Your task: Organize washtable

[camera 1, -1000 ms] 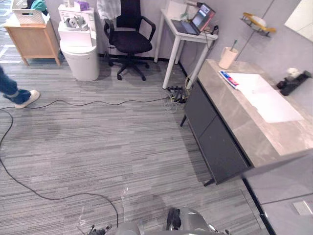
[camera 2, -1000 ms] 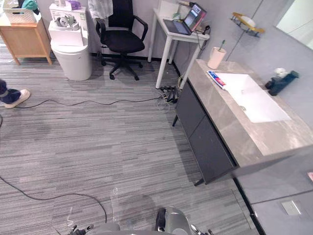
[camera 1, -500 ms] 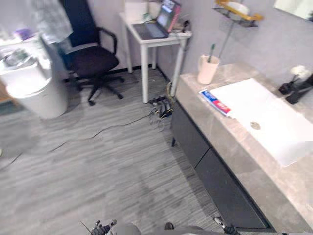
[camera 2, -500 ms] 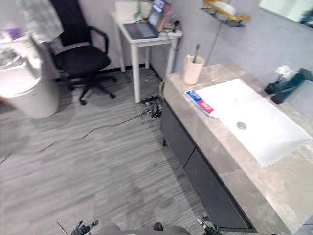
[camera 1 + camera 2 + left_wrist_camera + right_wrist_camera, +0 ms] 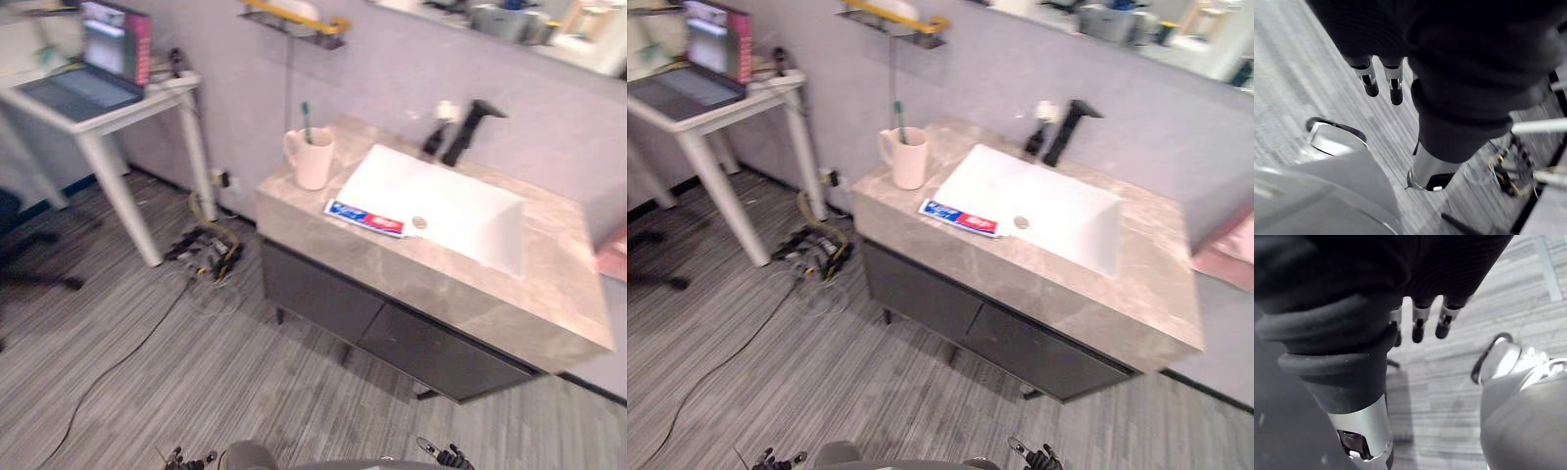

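1 toothpaste tube (image 5: 364,217) nxt to sink (image 5: 436,191)

No word, number or sign is legible. A toothpaste tube (image 5: 365,217) lies on the bench (image 5: 431,289) at the front edge of the basin (image 5: 441,201). It carries blue, white and red print that is too small and blurred to make out. An open laptop (image 5: 108,49) on the white table (image 5: 162,95) shows a lit screen in pale and pink tones, with no letters that can be made out.
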Motion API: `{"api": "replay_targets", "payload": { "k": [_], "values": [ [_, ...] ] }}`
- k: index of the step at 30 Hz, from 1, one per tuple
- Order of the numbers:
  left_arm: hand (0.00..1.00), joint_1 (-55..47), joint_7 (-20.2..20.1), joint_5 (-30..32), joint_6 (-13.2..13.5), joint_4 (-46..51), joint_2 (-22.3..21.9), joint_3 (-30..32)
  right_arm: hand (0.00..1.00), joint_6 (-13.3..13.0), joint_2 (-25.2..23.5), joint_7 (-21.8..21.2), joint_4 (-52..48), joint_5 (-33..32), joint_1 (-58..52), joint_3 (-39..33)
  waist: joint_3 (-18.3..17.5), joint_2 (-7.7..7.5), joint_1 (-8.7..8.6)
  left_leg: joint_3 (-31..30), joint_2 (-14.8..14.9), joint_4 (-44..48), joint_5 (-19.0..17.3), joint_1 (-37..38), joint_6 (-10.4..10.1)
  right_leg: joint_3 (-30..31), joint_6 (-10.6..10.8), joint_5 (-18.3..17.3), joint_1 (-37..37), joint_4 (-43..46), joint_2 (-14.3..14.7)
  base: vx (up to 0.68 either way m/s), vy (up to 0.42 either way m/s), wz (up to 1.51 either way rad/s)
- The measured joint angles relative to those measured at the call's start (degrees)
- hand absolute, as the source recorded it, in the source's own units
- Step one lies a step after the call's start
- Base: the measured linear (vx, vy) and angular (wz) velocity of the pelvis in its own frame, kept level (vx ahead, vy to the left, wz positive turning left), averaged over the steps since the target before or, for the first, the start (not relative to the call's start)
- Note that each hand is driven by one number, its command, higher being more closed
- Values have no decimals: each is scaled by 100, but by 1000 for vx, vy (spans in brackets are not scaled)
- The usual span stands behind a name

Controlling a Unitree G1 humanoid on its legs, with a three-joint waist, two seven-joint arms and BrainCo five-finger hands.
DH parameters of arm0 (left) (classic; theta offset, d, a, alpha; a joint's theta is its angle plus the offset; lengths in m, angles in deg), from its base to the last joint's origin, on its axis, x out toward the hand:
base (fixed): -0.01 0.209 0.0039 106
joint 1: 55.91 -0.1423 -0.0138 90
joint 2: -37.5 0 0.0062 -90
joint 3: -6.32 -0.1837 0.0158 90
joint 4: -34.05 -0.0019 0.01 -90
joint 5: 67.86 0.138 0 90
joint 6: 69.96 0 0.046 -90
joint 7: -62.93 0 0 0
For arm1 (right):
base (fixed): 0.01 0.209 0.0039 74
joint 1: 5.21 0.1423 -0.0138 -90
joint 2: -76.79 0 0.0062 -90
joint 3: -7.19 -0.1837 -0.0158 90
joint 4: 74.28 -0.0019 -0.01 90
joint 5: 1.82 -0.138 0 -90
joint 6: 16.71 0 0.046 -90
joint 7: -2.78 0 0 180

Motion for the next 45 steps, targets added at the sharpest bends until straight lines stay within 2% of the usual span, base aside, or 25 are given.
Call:
{"api": "replay_targets", "payload": {
  "k": [1, 3, 4, 5, 9, 10, 11, 12, 13, 14, 15, 16, 17, 18, 19, 20, 21, 23, 26, 28, 30, 34, 36, 40, 45],
  "values": [
    [0, 37, -22, 46, 6, -3, 15, -135, 0, -7, 5, -5, -14, -1, -1, 2, -19, 24, -4, 114, -28, -168, 22, 100, 29, -6, 4, 205, -116, 10, 0, 36, 226, -144],
    [0, 229, -127, 420, 9, -5, 16, -676, 0, -41, 10, -3, -146, -95, -84, -4, -84, 204, -120, 503, -158, -654, 331, 324, 381, -177, -37, 895, -677, 232, 22, 69, 223, -110],
    [0, 276, -153, 458, 9, -4, 11, -835, 0, -43, 8, -2, -179, -149, -128, -2, -85, 203, -167, 573, -238, -749, 378, 406, 444, -217, -41, 976, -729, 288, -14, 85, 230, -73],
    [0, 287, -219, 521, 21, 8, 4, -1127, 0, -46, 15, -8, -216, -368, -244, -11, -55, 327, -175, 699, -353, -873, 399, 605, 477, -224, 14, 1130, -761, 320, -90, 51, 157, -71],
    [0, 277, -389, 715, 148, 19, -51, -1922, 0, -73, 96, -130, -438, -619, -377, 37, -26, 499, -174, 832, -547, -1129, 370, 965, 532, -60, 48, 1750, -908, 73, -140, 18, 135, -73],
    [0, 280, -413, 733, 165, 18, -32, -1971, 0, -76, 100, -130, -472, -615, -376, 63, -7, 522, -179, 902, -566, -1164, 366, 966, 540, -67, -19, 1812, -989, 55, -137, -42, 90, -76],
    [0, 307, -461, 765, 195, 15, -18, -1998, 0, -89, 113, -128, -510, -613, -375, 112, -6, 441, -170, 1003, -586, -1164, 339, 980, 587, -204, -158, 1919, -1064, 0, -148, -69, 75, -81],
    [0, 326, -477, 777, 202, 3, -16, -2008, 0, -92, 124, -115, -518, -609, -376, 132, 42, 456, -167, 1130, -608, -1156, 297, 1028, 670, -475, -337, 2070, -1077, -193, -186, -98, 89, -109],
    [0, 325, -483, 798, 198, -10, -58, -1998, 0, -89, 154, -112, -501, -608, -376, 149, 59, 547, -145, 1312, -586, -1246, 291, 1066, 805, -854, -371, 2307, -980, -628, -236, -104, 68, -118],
    [0, 314, -492, 893, 199, -39, -78, -1970, 0, -72, 201, -111, -487, -589, -344, 152, 93, 621, -142, 1515, -498, -1357, 264, 1130, 854, -1240, -364, 1883, -1049, -277, -137, -98, 21, -96],
    [0, 327, -495, 921, 193, -54, -51, -1929, 0, -50, 189, -116, -479, -544, -293, 154, 102, 573, -184, 1644, -512, -1363, 268, 1153, 854, -1463, -340, 1262, -1177, 496, -35, -97, -73, -68],
    [0, 349, -503, 928, 152, -56, -17, -1940, 0, -45, 208, -113, -451, -474, -365, 150, 109, 503, -179, 1723, -609, -1436, 273, 1301, 860, -1977, -364, 382, -1138, 1448, 83, -58, -93, -57],
    [0, 350, -502, 929, 149, -53, -21, -1935, 0, -47, 264, -111, -392, -431, -376, 146, 112, 458, -134, 1799, -771, -1472, 278, 1393, 861, -2563, -638, -76, -779, 1169, -14, -38, -80, -65],
    [0, 352, -502, 931, 148, -55, 7, -1938, 0, -52, 305, -114, -356, -409, -383, 147, 121, 388, -92, 1838, -841, -1515, 278, 1403, 861, -2733, -651, -157, -639, 809, -98, -39, -32, -61],
    [0, 403, -513, 927, 132, -114, -10, -1936, 0, -62, 325, -113, -341, -310, -356, 146, 71, 450, -100, 1781, -979, -1539, 300, 1383, 858, -2810, -738, -215, -292, 7, -130, -8, -54, -37],
    [0, 468, -517, 903, 129, -253, -136, -1894, 0, -54, 365, -111, -196, -250, -301, 113, 130, 590, -104, 1464, -959, -1515, 398, 1344, 867, -2831, -845, -26, -126, -400, -53, 1, -74, -18],
    [0, 472, -513, 876, 143, -258, -197, -1836, 0, -44, 364, -128, -105, -237, -304, 81, 138, 641, -66, 1248, -936, -1472, 433, 1316, 846, -2798, -846, 63, -62, -538, -14, 34, -86, -17],
    [0, 489, -502, 865, 145, -258, -223, -1659, 0, -45, 439, -124, 34, -173, -271, 112, 139, 617, 37, 989, -908, -1321, 430, 1229, 844, -2696, -843, 91, -54, -550, 30, -11, -69, -17],
    [0, 545, -482, 836, 155, -262, -268, -1463, 0, -60, 417, -116, 32, -38, -207, 126, 160, 523, 166, -110, -942, -1201, 392, 1075, 840, -2612, -844, 341, 18, -888, 79, -11, -12, -16],
    [0, 556, -476, 831, 141, -281, -261, -1425, 0, -69, 434, -115, 21, 19, -125, 156, 132, 513, 155, -177, -954, -1383, 391, 1105, 835, -2568, -819, 489, 25, -1092, 133, -34, 32, -19],
    [0, 563, -476, 755, 142, -297, -258, -1294, 0, -66, 338, -111, 39, 211, -104, 157, 127, 404, 153, -168, -1014, -1661, 391, 1194, 836, -2475, -777, 725, 31, -1409, 97, -29, 95, -20],
    [0, 607, -473, 742, 132, -418, -214, -1262, 0, -47, 255, -92, 109, 417, -215, 149, 74, 313, 134, -106, -1177, -1761, 422, 1270, 877, -2424, -725, 882, 152, -1688, -52, -23, 99, -11],
    [0, 621, -472, 737, 132, -503, -222, -1277, 0, -16, 355, -95, 211, 515, -247, 277, 56, 342, 139, -215, -1248, -1830, 423, 1434, 881, -2399, -647, 1030, 369, -1962, -99, -19, 50, -1],
    [0, 620, -472, 737, 132, -504, -222, -1276, 0, -16, 355, -95, 211, 515, -247, 276, 57, 343, 139, -223, -1249, -1833, 423, 1428, 881, -2408, -647, 1030, 369, -1966, -101, 0, 0, 0],
    [0, 619, -472, 495, 133, -504, -240, -1217, 0, -16, 354, -88, 231, 510, -245, 247, 56, 344, 151, -469, -1312, -1849, 437, 1151, 901, -2668, -642, 1155, 330, -2249, -179, 11, -3, 23]
  ]
}}
